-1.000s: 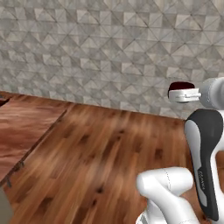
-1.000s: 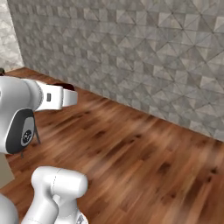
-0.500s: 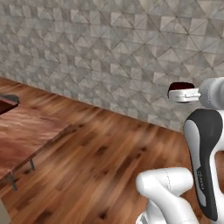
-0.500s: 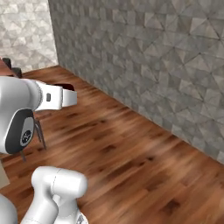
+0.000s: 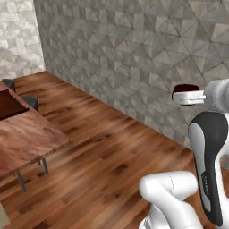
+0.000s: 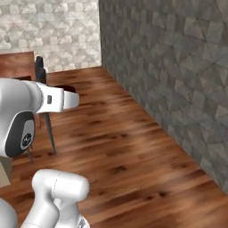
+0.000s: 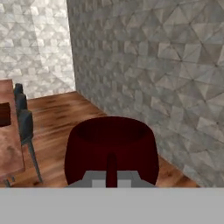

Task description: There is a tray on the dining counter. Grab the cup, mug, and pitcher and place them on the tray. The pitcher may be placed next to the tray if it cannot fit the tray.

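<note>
The mug [image 7: 111, 148] fills the lower middle of the hand view, dark maroon, rim up and open, with the gripper [image 7: 111, 168] closed on its near wall; its dark handle rises against the cup's side at bottom center. In the left base view the mug [image 5: 185, 89] sits at the right edge, upper half, just past the white hand, held in the air well above the floor. In the right base view only a dark sliver of it [image 6: 67, 87] peeks over the white forearm at left.

The dining counter [image 5: 27, 138] lies at the left edge of the left base view, its near corner jutting toward frame center, thin metal legs beneath. The tray [image 5: 11, 103] rests on it at far left, dark brown, cut off by the frame edge. Dark chairs [image 7: 24, 120] stand along the counter's edge at the left of the hand view.

Bare wood floor [image 5: 107, 161] spans the middle of the frame between the counter and the grey stone wall [image 5: 134, 53], which runs diagonally from upper left to right.
</note>
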### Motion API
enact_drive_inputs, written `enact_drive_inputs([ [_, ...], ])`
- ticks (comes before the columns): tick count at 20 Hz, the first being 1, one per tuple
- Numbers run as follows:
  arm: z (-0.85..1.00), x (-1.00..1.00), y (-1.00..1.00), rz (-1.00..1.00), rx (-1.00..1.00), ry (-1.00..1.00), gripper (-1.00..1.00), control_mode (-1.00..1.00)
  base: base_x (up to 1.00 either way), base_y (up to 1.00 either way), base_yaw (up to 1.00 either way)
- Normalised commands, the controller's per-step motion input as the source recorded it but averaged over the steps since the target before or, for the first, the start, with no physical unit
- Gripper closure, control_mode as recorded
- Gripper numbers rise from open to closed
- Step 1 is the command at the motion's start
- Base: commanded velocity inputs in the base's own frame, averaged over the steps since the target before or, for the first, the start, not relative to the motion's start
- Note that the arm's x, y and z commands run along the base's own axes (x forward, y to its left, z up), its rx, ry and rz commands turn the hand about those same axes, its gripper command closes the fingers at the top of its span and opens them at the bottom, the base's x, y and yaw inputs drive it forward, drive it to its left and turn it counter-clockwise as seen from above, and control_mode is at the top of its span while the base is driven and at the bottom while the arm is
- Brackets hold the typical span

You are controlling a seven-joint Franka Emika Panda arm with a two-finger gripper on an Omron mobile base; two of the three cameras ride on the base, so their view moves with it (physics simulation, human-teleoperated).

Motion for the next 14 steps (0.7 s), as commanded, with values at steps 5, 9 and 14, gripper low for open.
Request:
enact_drive_inputs([
  [5,0.0,0.0,0.0,0.0,0.0,0.0,1.0,1.0,0.98,-0.51,0.59],
  [9,0.0,0.0,0.0,0.0,0.0,0.0,1.0,1.0,0.92,-0.46,0.64],
  [14,0.0,0.0,0.0,0.0,0.0,0.0,1.0,1.0,0.81,-0.46,0.66],
])
